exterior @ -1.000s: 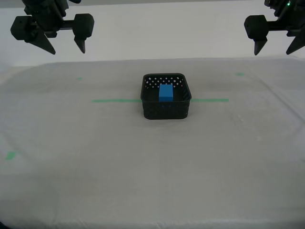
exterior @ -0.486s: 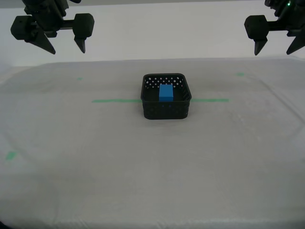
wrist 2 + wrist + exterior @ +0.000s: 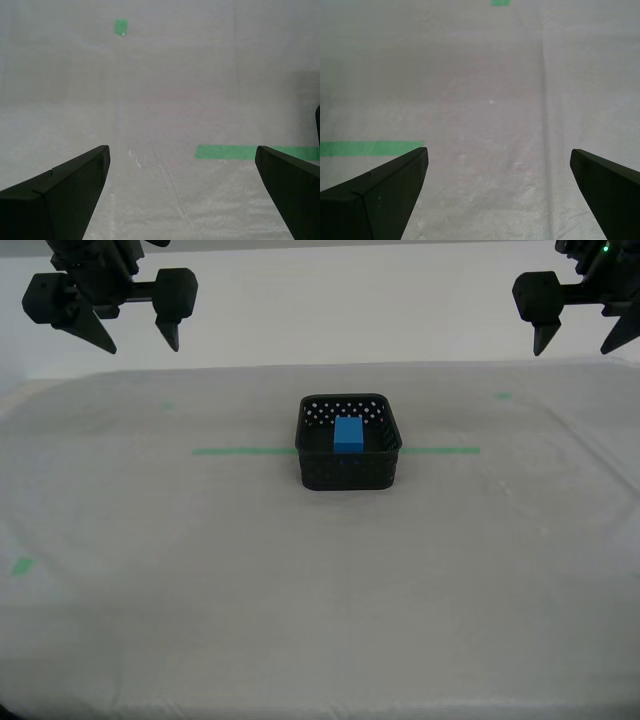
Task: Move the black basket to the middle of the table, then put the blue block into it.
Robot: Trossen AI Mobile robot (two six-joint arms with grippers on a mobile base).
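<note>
The black basket (image 3: 349, 442) stands at mid-bench (image 3: 200, 620), straddling the green tape line (image 3: 243, 451), with the blue block (image 3: 348, 433) lying inside it around the middle; both steps appear done. My first gripper (image 3: 497, 192) and my second gripper (image 3: 180, 192) hang high above the bench with fingers spread wide and holding nothing, though the wrist views do not settle which arm is which in the exterior view. The basket looks light, stiff and perforated, best taken by pinching one rim wall; the block looks rigid and smooth-faced, best held across opposite flat sides.
</note>
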